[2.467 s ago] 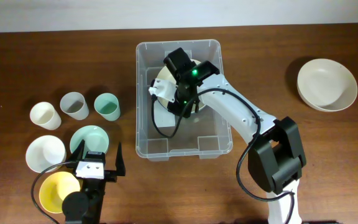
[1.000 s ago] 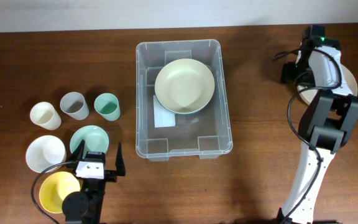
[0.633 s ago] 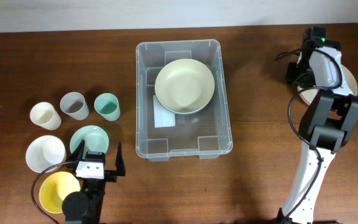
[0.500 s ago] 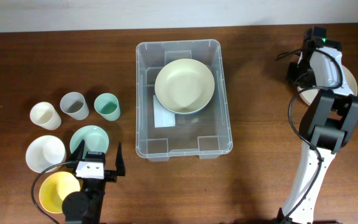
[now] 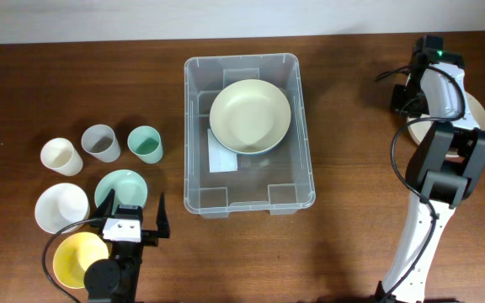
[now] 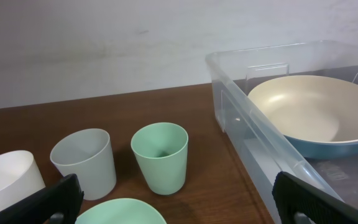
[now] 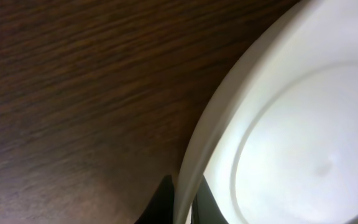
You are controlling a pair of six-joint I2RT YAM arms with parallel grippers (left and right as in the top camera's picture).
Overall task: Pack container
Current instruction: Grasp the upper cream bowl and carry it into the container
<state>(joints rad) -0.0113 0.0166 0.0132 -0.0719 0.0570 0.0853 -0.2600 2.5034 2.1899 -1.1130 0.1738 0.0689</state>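
Container [image 5: 251, 183] sits mid-table with only one cream bowl [image 5: 250, 116] in its far end, so packing looks barely started. At the far right, the right gripper [image 7: 182, 204] is pinched on the rim of an off-white bowl [image 7: 291, 124], probably the next piece in. Left of the bin wait a cream cup [image 5: 61, 156], grey cup [image 5: 101, 142], green cup [image 5: 145, 143], white bowl [image 5: 60, 207], mint bowl [image 5: 121, 185] and yellow bowl [image 5: 76, 257]. The left gripper [image 5: 135, 212] gapes wide and empty near them.
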